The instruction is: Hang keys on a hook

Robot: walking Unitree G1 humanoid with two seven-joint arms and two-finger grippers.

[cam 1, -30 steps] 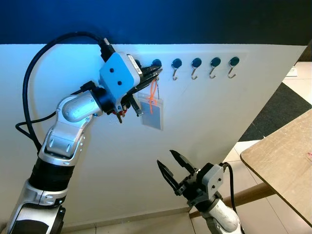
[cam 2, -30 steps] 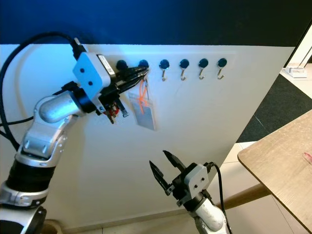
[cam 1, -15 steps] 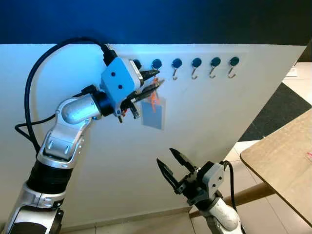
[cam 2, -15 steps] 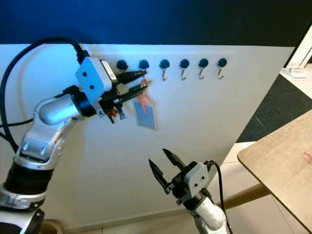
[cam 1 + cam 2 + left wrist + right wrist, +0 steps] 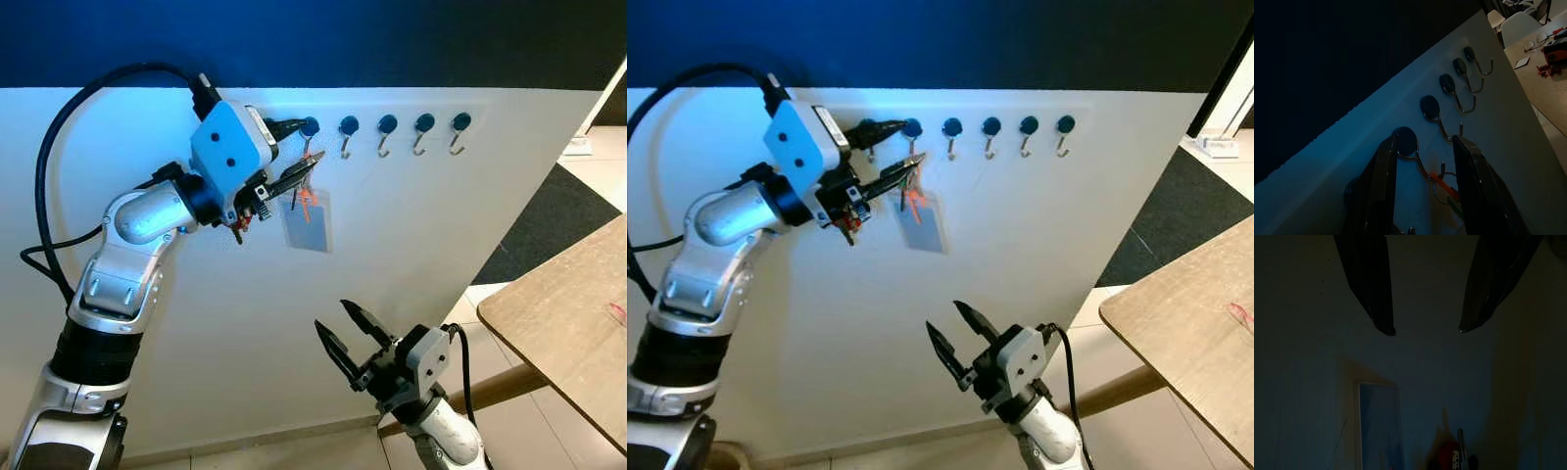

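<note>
reaching up to the white wall (image 5: 411, 245), the left gripper (image 5: 299, 149) sits at the left end of a row of blue-capped hooks, its two black fingers spread apart with nothing between them. one finger points at the hook (image 5: 310, 128) just off its tip, the other lies lower. the keys (image 5: 306, 193), on an orange loop with a clear blue tag (image 5: 308, 219), hang from that hook, flat against the wall just beside the lower finger. four more hooks (image 5: 387, 125) run on to the right, bare. lower and further right, the right gripper (image 5: 340, 331) hovers near the wall with its fingers wide apart, holding nothing. a wooden table (image 5: 558, 313) stands at the far right.
</note>
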